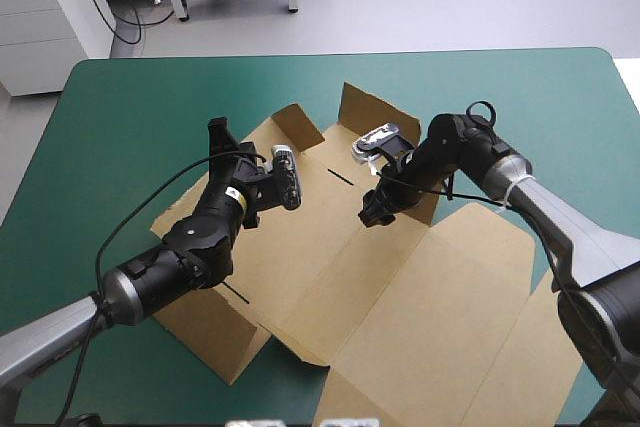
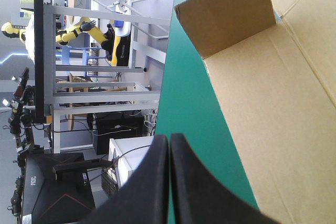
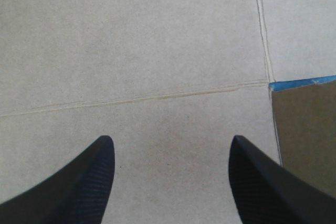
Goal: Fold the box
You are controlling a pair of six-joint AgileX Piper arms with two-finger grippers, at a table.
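The brown box (image 1: 400, 287) lies as a mostly flat cut sheet across the middle of the table. Two flaps stand raised at its far side (image 1: 365, 112). My left gripper (image 1: 217, 137) hovers over the sheet's far-left edge, fingers shut and empty. In the left wrist view it (image 2: 169, 139) points past a raised flap (image 2: 226, 14) along the teal-green cover (image 2: 194, 103). My right gripper (image 1: 372, 215) points down at the sheet's middle, next to a raised flap. Its fingers (image 3: 102, 156) stand open just above the creased board (image 3: 157, 40), nothing between them.
Teal-green cover (image 1: 130, 117) surrounds the sheet on the far and left sides. The sheet's near-right panel (image 1: 480, 347) reaches toward the table's front edge. A darker raised flap (image 3: 307, 129) stands right beside my right gripper.
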